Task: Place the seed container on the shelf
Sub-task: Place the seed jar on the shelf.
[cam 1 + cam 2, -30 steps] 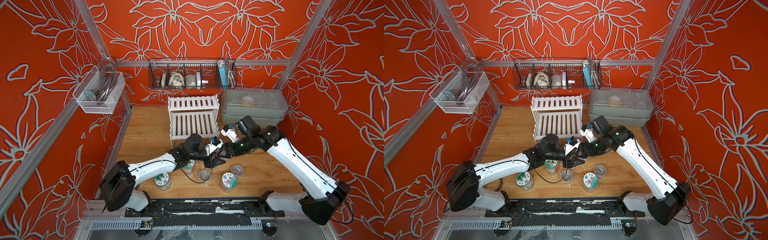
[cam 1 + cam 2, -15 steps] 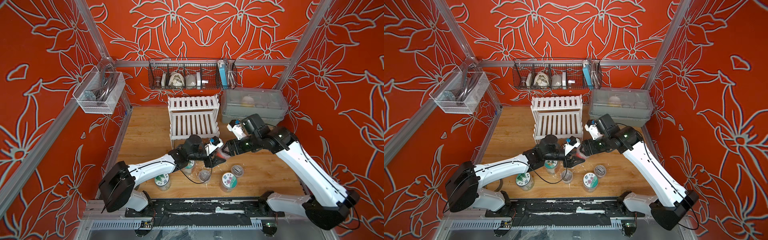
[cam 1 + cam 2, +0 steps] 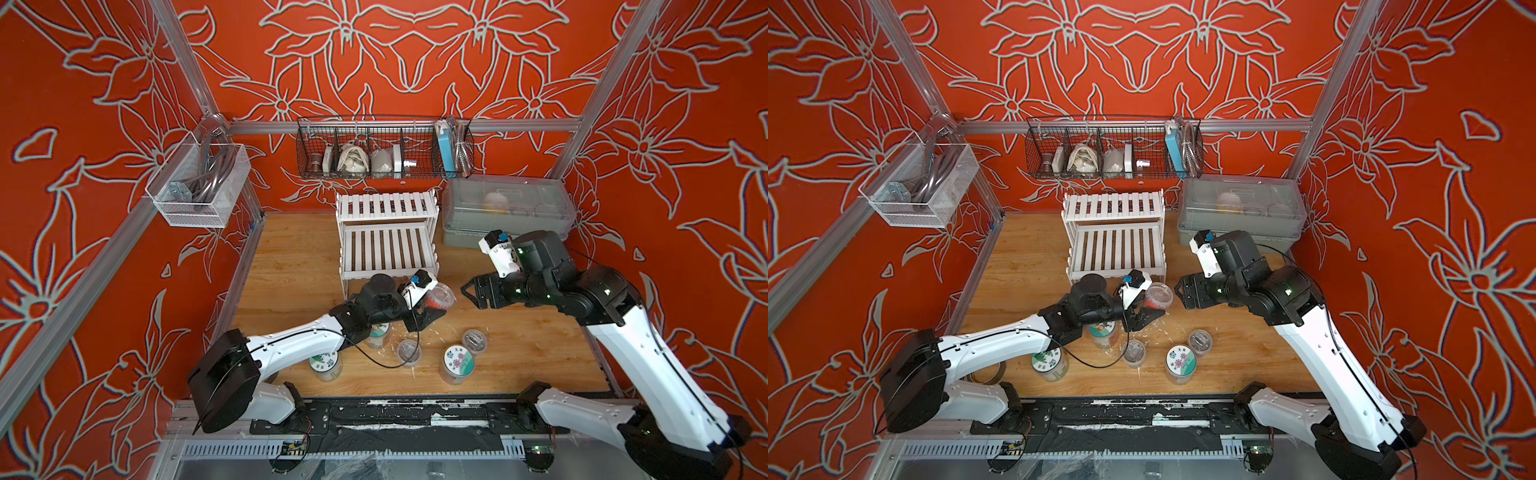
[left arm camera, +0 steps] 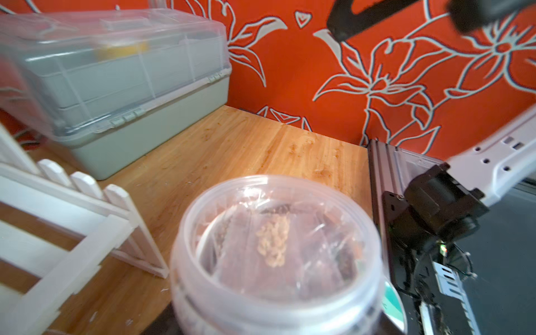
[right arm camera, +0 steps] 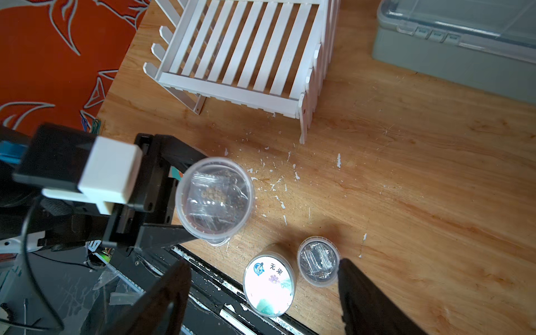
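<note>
While white flecks litter the wooden table (image 3: 291, 257), the left gripper (image 3: 432, 306) has the prize. Its black jaws pinch the sides of the seed container (image 3: 441, 294) and hold it up off the boards.

Look at that tub: a small round pot of clear plastic with a clear lid. In the left wrist view the seed container (image 4: 275, 255) fills the foreground. Through the lid you can make out a crinkled little plastic bag, a clump of pale seeds, and something dark reddish-brown underneath. From the right wrist view the seed container (image 5: 216, 197) sits between two black fingers (image 5: 171, 162) pressing on opposite sides of its wall.

Where is it? Just in front of the shelf (image 3: 386, 245), off the front right leg, and not yet on either white slatted tier.

Beneath the left arm and to its right, more tubs stand on the table. There are two printed-lid tubs (image 3: 324, 365), a flower-label tub (image 3: 457, 363) and two clear tubs (image 3: 409, 353).

Further right, the right gripper (image 3: 469, 296) hangs near the seed container and faces it. Its jaws are spread wide, gripping nothing, with a clear gap to the tub. Behind that arm, the grey lidded box (image 3: 505, 212) stands by the back wall, just beside the shelf.
</note>
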